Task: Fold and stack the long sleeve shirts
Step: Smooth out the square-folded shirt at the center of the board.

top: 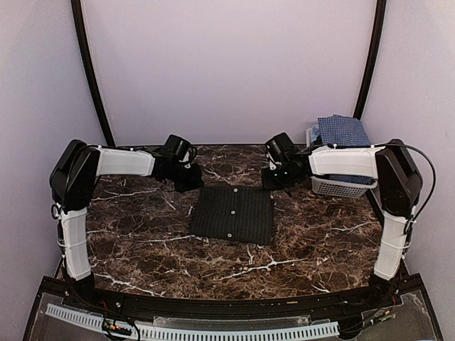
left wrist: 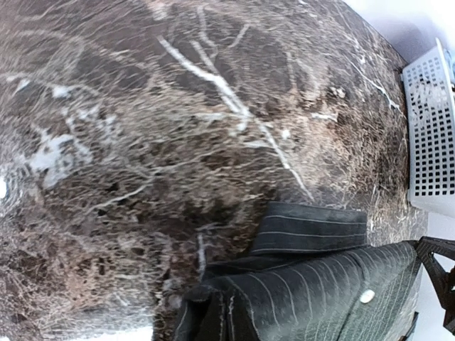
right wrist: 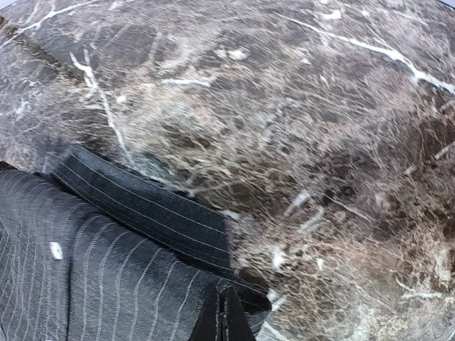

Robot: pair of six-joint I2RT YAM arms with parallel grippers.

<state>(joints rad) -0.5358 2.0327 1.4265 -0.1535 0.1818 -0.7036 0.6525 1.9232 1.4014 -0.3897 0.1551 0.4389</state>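
left pincer + right pincer: both pinched shut on black shirt far corners, folded mid-tabletop | blue checked shirt in basket | risk imo: uneven tug skews the fold

A dark brown marble-patterned counter with white veins fills the floor of the space. Pale lilac walls close in behind it and on both sides. Two black curved poles rise from its far corners. A white perforated strip runs along its near edge. The light is soft and even.
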